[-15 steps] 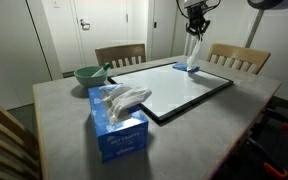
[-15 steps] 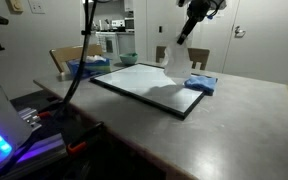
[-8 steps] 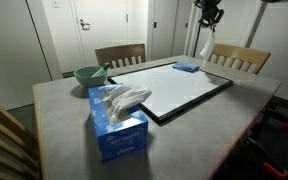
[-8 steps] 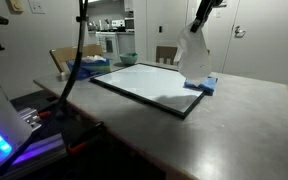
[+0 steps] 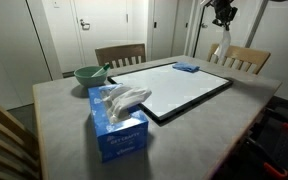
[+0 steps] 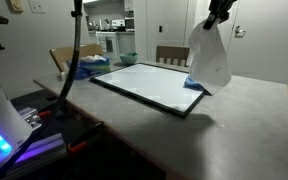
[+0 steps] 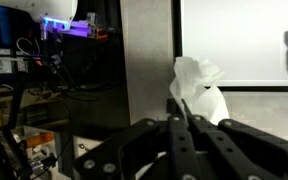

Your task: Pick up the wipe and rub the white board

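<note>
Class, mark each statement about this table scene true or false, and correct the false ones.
1. The gripper is shut on the wipe. True.
2. The wipe lies flat on the board. False: it hangs from the gripper, in the air.
3. A blue cloth lies on the board. True.
4. The tissue box stands on the board. False: it stands on the table, beside the board.
</note>
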`<control>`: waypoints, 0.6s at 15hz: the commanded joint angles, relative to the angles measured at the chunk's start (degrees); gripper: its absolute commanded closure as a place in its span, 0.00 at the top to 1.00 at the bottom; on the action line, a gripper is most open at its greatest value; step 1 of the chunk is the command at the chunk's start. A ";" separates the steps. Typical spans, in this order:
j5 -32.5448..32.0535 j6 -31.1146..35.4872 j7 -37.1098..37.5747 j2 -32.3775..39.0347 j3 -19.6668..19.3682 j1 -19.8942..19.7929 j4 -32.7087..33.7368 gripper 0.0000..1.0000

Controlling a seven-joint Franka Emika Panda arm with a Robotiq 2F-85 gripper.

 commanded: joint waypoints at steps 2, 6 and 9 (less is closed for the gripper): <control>-0.88 1.17 1.43 2.35 -0.54 -2.66 1.58 0.00; -2.37 15.61 -4.55 6.51 -0.46 -3.81 2.22 0.00; -2.02 27.33 -8.49 10.78 0.75 -4.20 2.09 0.00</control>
